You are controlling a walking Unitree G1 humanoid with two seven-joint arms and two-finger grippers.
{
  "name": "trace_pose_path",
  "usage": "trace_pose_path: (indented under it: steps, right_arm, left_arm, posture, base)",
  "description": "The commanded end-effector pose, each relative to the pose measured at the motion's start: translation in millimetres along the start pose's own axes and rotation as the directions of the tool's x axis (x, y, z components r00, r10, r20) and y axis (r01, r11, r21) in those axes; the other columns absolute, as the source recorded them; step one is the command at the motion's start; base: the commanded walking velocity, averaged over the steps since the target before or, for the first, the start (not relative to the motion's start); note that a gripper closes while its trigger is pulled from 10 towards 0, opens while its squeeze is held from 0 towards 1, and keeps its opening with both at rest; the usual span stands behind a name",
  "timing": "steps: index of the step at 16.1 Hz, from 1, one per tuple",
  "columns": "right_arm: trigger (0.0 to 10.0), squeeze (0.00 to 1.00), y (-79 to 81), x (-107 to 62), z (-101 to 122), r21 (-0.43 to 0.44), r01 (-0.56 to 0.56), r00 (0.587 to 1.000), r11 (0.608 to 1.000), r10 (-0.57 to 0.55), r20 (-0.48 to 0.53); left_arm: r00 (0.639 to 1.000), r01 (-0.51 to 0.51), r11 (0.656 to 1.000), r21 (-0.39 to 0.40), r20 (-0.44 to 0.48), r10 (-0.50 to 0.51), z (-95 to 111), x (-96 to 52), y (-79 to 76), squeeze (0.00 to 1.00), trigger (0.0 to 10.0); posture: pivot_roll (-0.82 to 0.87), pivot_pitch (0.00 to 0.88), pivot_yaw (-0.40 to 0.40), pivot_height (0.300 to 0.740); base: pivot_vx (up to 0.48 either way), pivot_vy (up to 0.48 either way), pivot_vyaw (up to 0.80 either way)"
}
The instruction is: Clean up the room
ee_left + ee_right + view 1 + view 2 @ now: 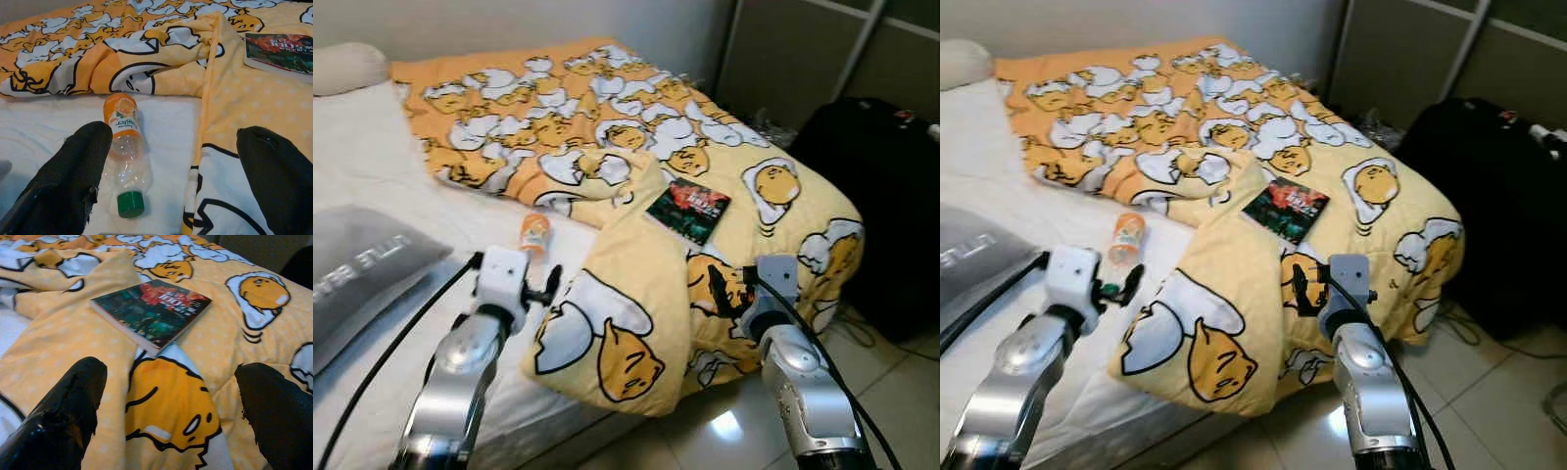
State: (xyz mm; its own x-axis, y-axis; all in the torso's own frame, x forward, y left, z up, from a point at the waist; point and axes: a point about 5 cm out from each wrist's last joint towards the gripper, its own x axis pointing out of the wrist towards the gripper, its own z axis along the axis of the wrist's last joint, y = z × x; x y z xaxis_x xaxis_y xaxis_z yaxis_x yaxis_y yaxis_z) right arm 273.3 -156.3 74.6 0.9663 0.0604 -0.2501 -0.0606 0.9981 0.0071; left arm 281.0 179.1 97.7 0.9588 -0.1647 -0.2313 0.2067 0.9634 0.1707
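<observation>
A clear plastic bottle [124, 147] with an orange label and a green cap lies on its side on the white sheet [372, 166], beside the folded edge of a yellow egg-print blanket [607, 127]. My left gripper [176, 134] hovers open just short of the bottle, whose cap end points toward it. A dark paperback book [151, 313] lies flat on the blanket. My right gripper [171, 367] is open over the blanket, a little short of the book. Both fingers of each gripper are spread wide with nothing between them.
A grey pillow [362, 259] lies at the bed's left, a pale pillow [347, 67] at the far corner. A black bag [881, 186] stands on the tiled floor [724, 431] right of the bed. The blanket hangs over the bed's near corner.
</observation>
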Motion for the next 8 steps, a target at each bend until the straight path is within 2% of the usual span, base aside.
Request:
trace_pose_path:
  steps: [1,3,4,6,7,8]
  right_arm:
    - [10.0,0.0,1.4,1.7,5.5,-0.017,-0.023,1.0,1.0,0.023,0.018]
    - [10.0,0.0,10.4,-2.2,14.1,-0.099,-0.173,0.984,0.98,0.176,0.021]
    - [10.0,0.0,15.6,-6.8,18.0,-0.161,-0.265,0.963,0.951,0.27,0.004]
    - [10.0,0.0,19.7,-14.2,28.5,-0.203,-0.333,0.94,0.921,0.34,0.003]
    - [10.0,0.0,21.9,-18.5,36.5,-0.209,-0.35,0.933,0.913,0.36,0.013]
    - [10.0,0.0,24.2,-23.5,44.2,-0.238,-0.369,0.923,0.898,0.384,0.019]
  left_arm:
    - [1.0,0.017,1.0,-0.001,0.003,-0.017,4.4,7.8,1.2,1.0,10.0]
    - [1.0,0.015,1.0,0.001,-0.026,-0.015,4.8,25.0,7.2,1.0,10.0]
    - [0.998,0.002,1.0,0.024,-0.061,0.0,2.8,34.5,11.4,1.0,10.0]
    - [0.993,0.002,1.0,0.02,-0.122,0.001,-2.5,47.6,16.7,1.0,10.0]
    - [0.988,0.0,1.0,0.001,-0.155,0.001,-5.6,53.7,19.4,0.76,10.0]
    - [0.981,-0.012,1.0,-0.005,-0.194,0.011,-8.9,58.4,22.3,0.0,10.0]
  posture:
    - [0.05,0.0,0.015,0.74]
    - [0.03,0.0,0.025,0.74]
    - [0.02,0.0,0.031,0.74]
    - [0.0,0.0,0.026,0.74]
    - [-0.01,0.0,0.022,0.74]
    - [-0.01,0.0,0.015,0.74]
  base:
    - [0.0,0.0,0.0]
    - [0.0,0.0,0.0]
    - [0.0,0.0,0.0]
    - [0.0,0.0,0.0]
    - [0.0,0.0,0.0]
    - [0.0,0.0,0.0]
